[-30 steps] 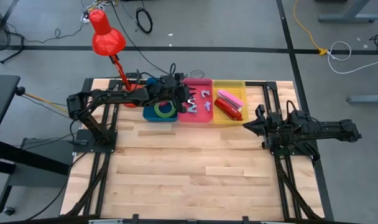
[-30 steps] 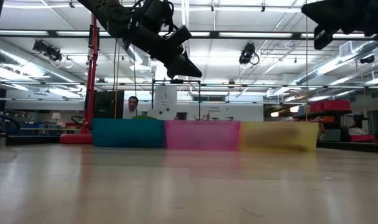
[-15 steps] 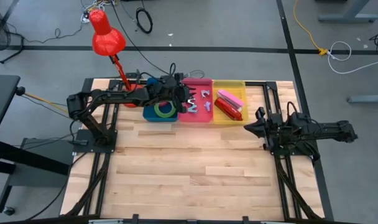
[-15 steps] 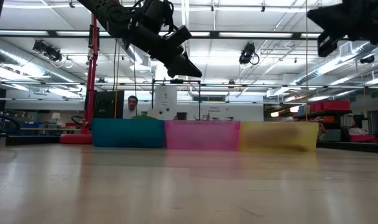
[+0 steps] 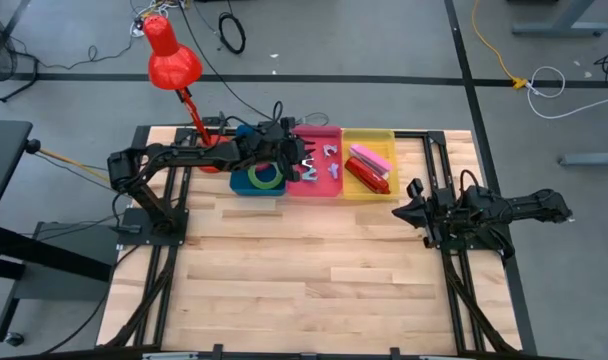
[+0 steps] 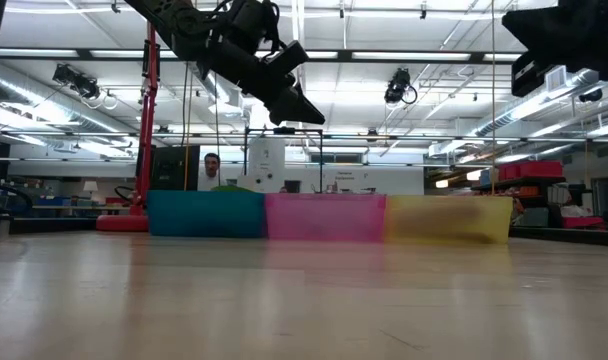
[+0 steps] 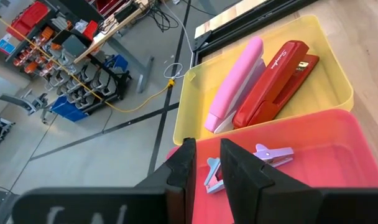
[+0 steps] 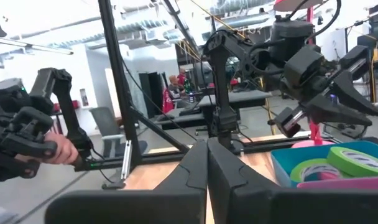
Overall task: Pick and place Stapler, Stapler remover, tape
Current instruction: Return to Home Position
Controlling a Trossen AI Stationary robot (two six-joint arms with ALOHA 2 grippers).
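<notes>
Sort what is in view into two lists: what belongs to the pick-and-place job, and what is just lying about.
Job:
- tape rolls in the blue bin
- staple removers in the pink bin
- red stapler and pink stapler in the yellow bin

Lying about:
- red lamp at the table's far left corner
- person in the room behind
</notes>
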